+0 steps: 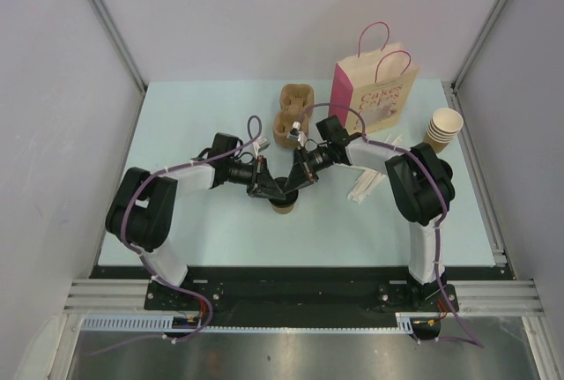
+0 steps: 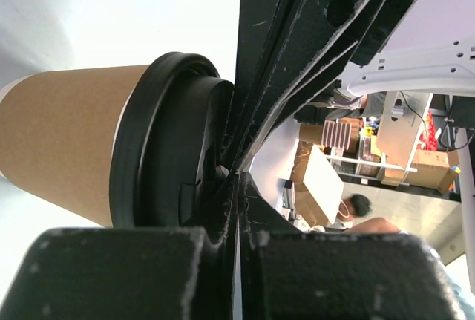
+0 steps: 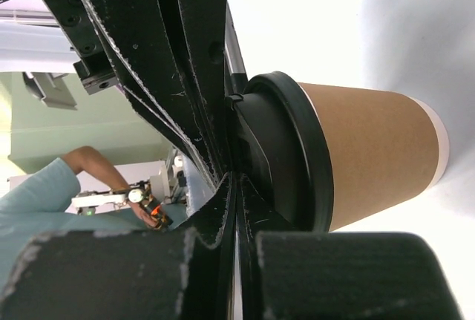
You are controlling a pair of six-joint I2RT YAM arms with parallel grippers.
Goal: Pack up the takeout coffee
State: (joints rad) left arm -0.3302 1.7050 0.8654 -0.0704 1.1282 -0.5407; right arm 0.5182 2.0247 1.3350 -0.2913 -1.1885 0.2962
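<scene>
Left gripper (image 1: 271, 190) is seen pinched closed on nothing, tips laid on the lid (image 2: 174, 142) of the cup (image 1: 283, 208), which is stood mid-table; the right gripper (image 1: 298, 181) is closed empty the same way, and the bag (image 1: 374, 89) is parked well apart at the far right. Lid's probably being seated, so pressure should be kept light, even and straight down or the cup gets tipped. From above the cup is mostly hidden by both grippers, and whether the lid's fully snapped can't be told.
</scene>
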